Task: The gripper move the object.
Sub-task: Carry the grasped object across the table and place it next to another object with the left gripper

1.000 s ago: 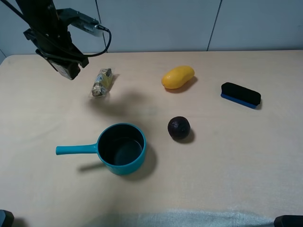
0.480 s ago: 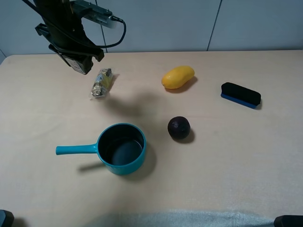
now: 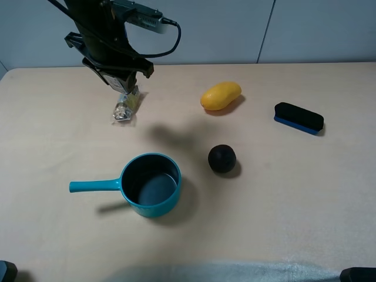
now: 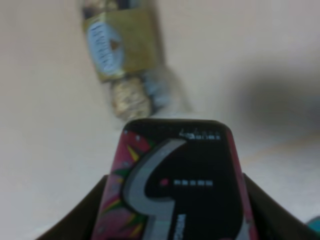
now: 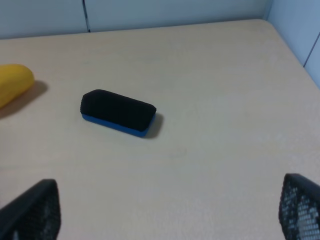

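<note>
My left gripper (image 3: pixel 121 83) hangs above the table at the back left, just over the crinkled yellow-silver wrapper (image 3: pixel 126 104). It is shut on the object, a small black box (image 4: pixel 180 190) with a white "5" mark and red-pink patches. In the left wrist view the dark fingers (image 4: pixel 82 215) press both sides of the box, and the wrapper (image 4: pixel 122 60) lies on the table beyond it. In the exterior high view the box is mostly hidden by the gripper. My right gripper (image 5: pixel 165 220) is open and empty, high over the table on the near side of the eraser.
A yellow mango (image 3: pixel 221 96) lies at the back centre. A black-and-blue eraser (image 3: pixel 298 117) lies at the right, also in the right wrist view (image 5: pixel 118 112). A dark round fruit (image 3: pixel 222 158) sits mid-table. A teal saucepan (image 3: pixel 150 185) stands front left, its handle pointing left.
My left arm has moved to the right with the box in it, from the far back left to a spot over the wrapper. Nothing else has moved.
</note>
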`<act>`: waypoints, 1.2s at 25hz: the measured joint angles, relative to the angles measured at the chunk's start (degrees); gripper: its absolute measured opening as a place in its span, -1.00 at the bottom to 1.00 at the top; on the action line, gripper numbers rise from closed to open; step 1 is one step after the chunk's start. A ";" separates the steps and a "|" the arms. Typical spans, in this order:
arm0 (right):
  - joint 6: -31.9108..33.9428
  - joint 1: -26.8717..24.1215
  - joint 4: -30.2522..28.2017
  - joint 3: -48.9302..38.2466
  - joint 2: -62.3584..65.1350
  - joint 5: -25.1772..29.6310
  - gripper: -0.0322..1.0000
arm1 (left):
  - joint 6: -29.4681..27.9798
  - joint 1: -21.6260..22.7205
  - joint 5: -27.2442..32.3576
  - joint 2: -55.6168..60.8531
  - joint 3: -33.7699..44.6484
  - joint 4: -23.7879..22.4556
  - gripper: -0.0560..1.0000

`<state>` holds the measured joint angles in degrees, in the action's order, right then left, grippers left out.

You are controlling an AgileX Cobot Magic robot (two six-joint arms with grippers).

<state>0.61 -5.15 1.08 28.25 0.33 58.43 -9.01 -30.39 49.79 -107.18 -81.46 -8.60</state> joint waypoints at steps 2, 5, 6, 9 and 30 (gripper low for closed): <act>0.00 0.00 0.00 0.00 0.00 0.00 0.34 | 0.00 -1.16 0.06 0.00 -1.96 0.29 0.01; 0.00 0.00 0.00 0.00 0.00 0.00 0.34 | -0.05 -2.42 0.96 -0.71 -6.19 0.76 0.01; 0.00 0.00 0.00 0.00 0.00 0.00 0.34 | -0.19 -2.82 1.50 -1.27 -7.82 0.76 0.01; 0.00 0.00 0.00 0.00 0.00 0.00 0.34 | -0.31 -3.89 4.15 -4.08 -12.68 0.75 0.01; 0.00 0.00 0.00 0.00 0.00 0.00 0.34 | -0.29 -5.30 13.14 -26.55 -40.78 -0.62 0.01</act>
<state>0.61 -5.15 1.08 28.25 0.33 58.43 -9.30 -35.69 62.93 -133.73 -122.23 -9.22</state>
